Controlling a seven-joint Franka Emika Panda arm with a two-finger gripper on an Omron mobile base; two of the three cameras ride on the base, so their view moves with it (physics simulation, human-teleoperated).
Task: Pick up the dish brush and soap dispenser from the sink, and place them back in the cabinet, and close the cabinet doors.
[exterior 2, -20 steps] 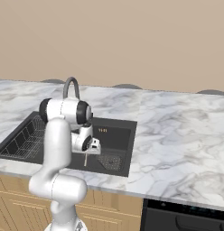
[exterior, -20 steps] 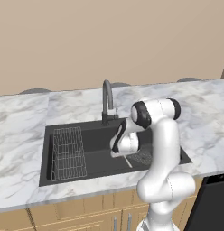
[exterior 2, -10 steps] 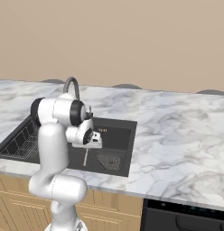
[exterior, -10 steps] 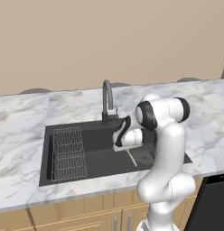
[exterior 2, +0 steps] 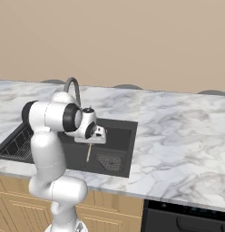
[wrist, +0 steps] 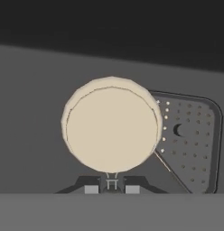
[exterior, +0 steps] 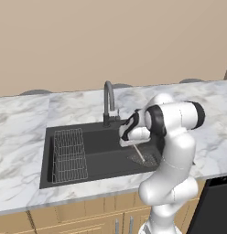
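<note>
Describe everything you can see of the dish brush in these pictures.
The dish brush has a round cream head, facing the hand camera, and a thin pale handle. In both base views the handle hangs slanting down from the gripper into the sink. The gripper holds it by the head end over the basin near the perforated drain plate. Whether its lower tip touches the basin floor cannot be told.

Marble counter (exterior: 24,123) holds the black sink (exterior: 94,153), wire rack (exterior: 68,155) inside.
</note>
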